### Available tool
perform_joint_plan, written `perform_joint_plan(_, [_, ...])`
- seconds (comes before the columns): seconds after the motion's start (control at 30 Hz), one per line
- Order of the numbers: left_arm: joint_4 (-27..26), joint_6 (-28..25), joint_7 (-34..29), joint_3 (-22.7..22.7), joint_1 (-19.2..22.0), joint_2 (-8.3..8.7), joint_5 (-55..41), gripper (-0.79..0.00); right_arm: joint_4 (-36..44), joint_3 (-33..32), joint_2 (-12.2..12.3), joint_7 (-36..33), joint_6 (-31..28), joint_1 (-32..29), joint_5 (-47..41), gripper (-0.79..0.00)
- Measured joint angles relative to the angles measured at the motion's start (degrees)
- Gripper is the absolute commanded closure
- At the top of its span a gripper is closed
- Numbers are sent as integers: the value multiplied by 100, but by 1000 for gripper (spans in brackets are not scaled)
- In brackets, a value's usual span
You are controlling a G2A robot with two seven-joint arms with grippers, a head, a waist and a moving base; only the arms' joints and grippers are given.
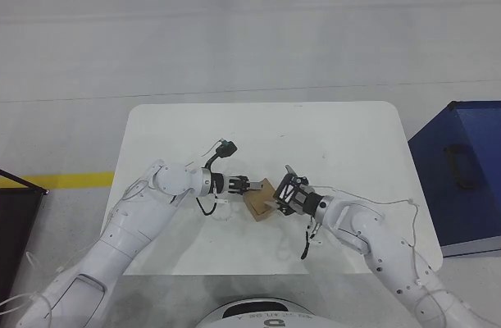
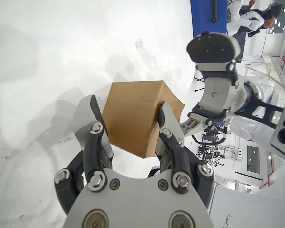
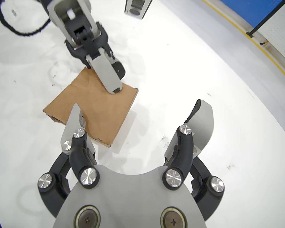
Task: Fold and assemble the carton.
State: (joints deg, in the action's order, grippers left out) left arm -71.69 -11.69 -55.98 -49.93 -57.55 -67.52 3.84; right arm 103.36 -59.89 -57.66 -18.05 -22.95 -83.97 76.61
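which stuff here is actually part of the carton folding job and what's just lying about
Part of the job: carton, left gripper at it, right gripper open beside it.
Lying about: blue box off the table, yellow floor stripe.

The room is brightly and evenly lit from overhead, so the white bench (image 1: 340,139) looks almost washed out with glare. The carton (image 3: 97,105) throws only a faint, soft-edged grey shadow onto the bench beside it. Toward the edges of both wrist views straight lines bow: the bench rim and the yellow floor line (image 3: 223,14) curve.
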Motion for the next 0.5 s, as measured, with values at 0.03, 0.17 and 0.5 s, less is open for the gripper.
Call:
perform_joint_plan(0.03, [3,-3,0,1,0,0,0,-391,18,0,-2,-94,-24,21,-17,-730])
perform_joint_plan(0.17, [10,-35,19,-4,-3,-1,-9,-397,224,-98,12,-81,-135,-37,-71,-723])
perform_joint_plan(0.5, [-28,-158,72,-147,-39,21,-199,-785,525,-436,52,318,-27,-361,-75,-360])
